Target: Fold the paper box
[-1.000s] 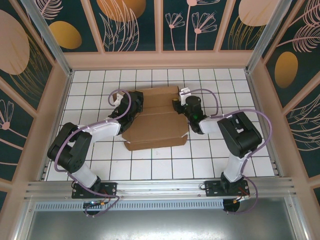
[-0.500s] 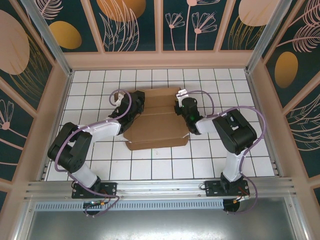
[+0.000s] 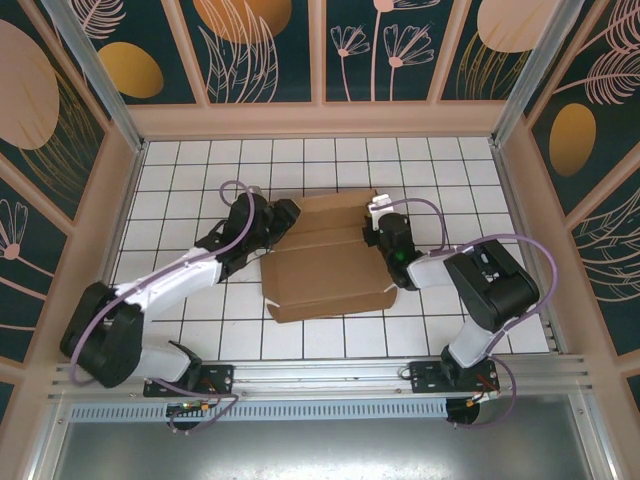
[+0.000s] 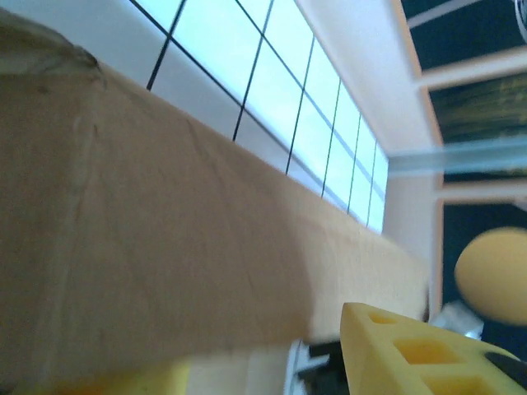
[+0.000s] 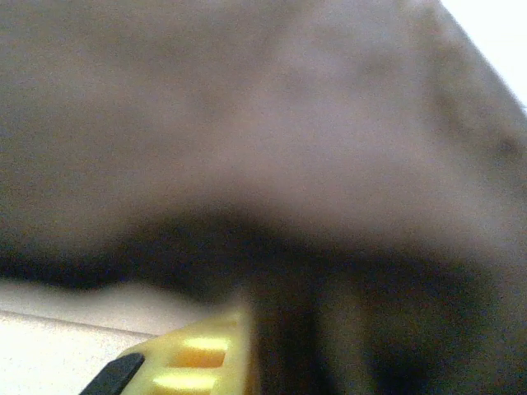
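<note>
The paper box [image 3: 325, 270], plain brown cardboard, lies partly folded on the white tiles, with its rear panels raised between both arms. My left gripper [image 3: 283, 215] is at the box's back left corner. In the left wrist view a cardboard panel [image 4: 165, 230] crosses just above the yellow fingers [image 4: 412, 354], which stand wide apart, open. My right gripper [image 3: 372, 222] presses against the back right edge. In the right wrist view dark blurred cardboard [image 5: 263, 123] covers almost everything. One yellow fingertip [image 5: 198, 358] shows at the bottom, and the jaw gap is hidden.
The tiled floor [image 3: 470, 180] is ringed by pink frame walls [image 3: 320, 120] at the back and both sides. A metal rail [image 3: 320, 375] runs along the near edge by the arm bases. Bare tiles surround the box.
The box has slid toward the near right and turned slightly. The left arm has stretched out, its gripper following the back left corner. The right gripper has shifted right with the box.
</note>
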Action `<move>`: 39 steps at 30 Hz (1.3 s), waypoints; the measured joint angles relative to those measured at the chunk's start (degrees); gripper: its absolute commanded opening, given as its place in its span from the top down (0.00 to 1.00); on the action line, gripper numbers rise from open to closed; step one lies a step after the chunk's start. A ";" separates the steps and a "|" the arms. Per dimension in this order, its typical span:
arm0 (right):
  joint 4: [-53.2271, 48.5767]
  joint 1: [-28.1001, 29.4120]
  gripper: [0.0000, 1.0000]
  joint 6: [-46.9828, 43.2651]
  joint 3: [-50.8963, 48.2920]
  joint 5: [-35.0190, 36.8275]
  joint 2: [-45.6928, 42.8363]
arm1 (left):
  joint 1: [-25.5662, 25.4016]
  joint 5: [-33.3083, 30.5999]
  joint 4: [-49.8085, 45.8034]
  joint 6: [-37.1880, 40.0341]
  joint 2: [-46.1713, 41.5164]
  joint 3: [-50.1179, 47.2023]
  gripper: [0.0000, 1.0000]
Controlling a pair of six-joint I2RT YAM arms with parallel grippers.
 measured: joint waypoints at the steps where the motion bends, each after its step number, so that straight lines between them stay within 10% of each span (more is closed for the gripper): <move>1: -0.11 0.00 0.86 0.22 -0.09 0.13 -0.24 | -0.04 0.61 -1.73 2.01 -2.01 -0.74 0.52; 9: 0.68 0.00 0.87 2.12 -2.54 2.80 -2.71 | -0.09 6.29 -9.97 14.99 -16.44 -5.81 0.59; 16: 0.66 0.00 0.87 2.86 -4.07 3.28 -4.61 | 0.07 4.28 -18.58 23.50 -12.57 8.92 0.44; 39: -1.11 0.00 0.86 4.35 -4.48 4.09 -5.57 | 7.98 5.66 -16.06 22.38 0.33 8.11 0.43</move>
